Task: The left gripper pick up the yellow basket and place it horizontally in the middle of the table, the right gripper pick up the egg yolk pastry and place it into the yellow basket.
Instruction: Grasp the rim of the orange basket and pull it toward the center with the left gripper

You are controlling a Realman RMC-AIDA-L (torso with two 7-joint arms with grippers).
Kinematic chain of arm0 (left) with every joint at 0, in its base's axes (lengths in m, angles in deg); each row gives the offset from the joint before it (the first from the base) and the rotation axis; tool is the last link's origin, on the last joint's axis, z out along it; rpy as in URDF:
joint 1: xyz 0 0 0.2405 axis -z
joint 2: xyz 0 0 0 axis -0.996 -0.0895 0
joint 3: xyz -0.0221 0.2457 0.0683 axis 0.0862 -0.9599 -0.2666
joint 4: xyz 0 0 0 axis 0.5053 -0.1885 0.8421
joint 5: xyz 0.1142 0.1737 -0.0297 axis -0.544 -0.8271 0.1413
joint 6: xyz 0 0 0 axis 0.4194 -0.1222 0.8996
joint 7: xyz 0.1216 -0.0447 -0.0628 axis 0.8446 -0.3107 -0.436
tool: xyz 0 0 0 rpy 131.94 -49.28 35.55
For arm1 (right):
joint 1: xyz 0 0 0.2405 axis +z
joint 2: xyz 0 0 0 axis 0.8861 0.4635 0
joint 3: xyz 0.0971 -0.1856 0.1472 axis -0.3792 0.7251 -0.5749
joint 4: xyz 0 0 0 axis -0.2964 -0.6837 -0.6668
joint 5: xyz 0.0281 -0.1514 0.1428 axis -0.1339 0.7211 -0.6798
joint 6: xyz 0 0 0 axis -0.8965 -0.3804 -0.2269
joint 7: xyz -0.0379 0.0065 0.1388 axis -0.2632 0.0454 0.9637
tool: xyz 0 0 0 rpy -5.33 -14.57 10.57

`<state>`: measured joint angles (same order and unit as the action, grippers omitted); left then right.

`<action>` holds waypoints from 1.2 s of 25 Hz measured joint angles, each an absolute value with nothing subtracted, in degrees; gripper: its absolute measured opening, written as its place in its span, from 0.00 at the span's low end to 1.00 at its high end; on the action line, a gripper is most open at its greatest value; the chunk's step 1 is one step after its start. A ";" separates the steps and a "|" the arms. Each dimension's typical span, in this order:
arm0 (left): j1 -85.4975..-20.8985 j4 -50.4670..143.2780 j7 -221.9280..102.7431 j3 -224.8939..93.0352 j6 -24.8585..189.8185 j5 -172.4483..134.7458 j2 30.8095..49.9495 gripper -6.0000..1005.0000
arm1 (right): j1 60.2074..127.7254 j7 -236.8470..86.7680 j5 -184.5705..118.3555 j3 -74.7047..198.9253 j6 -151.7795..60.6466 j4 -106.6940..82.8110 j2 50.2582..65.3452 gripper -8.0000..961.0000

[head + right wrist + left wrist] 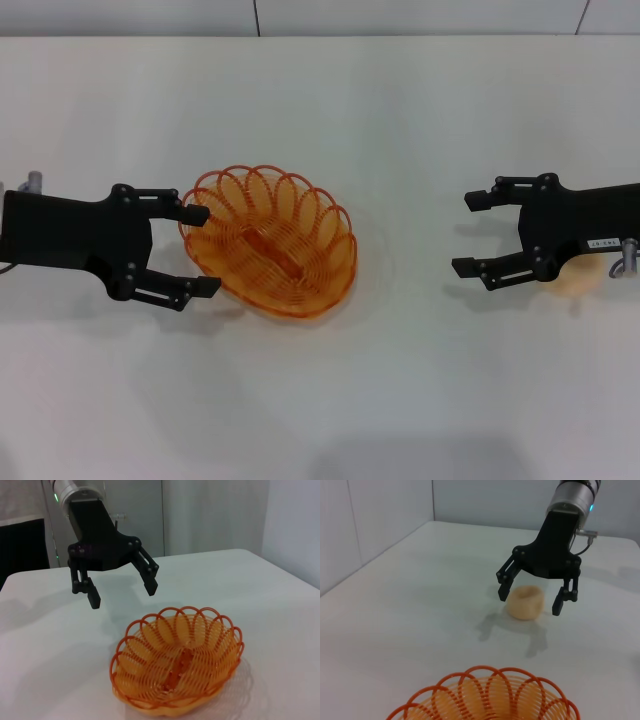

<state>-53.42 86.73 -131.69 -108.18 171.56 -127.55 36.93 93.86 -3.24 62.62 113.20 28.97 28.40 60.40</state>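
Note:
The yellow basket (272, 243) rests on the white table (320, 410), a little left of the middle. It also shows in the right wrist view (177, 665) and at the edge of the left wrist view (485, 695). My left gripper (203, 250) is open and empty at the basket's left end, and its far finger overlaps the rim. The right wrist view shows the left gripper (122, 594) raised behind the basket. My right gripper (465, 234) is open at the right. The egg yolk pastry (580, 278) lies partly hidden under it. In the left wrist view the right gripper (530, 601) hovers with its fingers either side of the pastry (524, 605).
A grey wall runs along the table's far edge (320, 36). White tabletop lies between the basket and the right gripper and along the near side.

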 joint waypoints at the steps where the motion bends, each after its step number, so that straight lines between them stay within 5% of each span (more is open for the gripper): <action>1: -53.41 86.73 -131.71 -108.18 171.54 -127.65 36.96 0.88 | 93.85 -3.24 62.67 113.20 28.96 28.38 60.40 0.91; 30: -52.46 98.37 -155.36 -108.22 171.35 -129.61 38.55 0.87 | 93.34 -3.44 62.83 113.20 28.92 28.50 60.40 0.91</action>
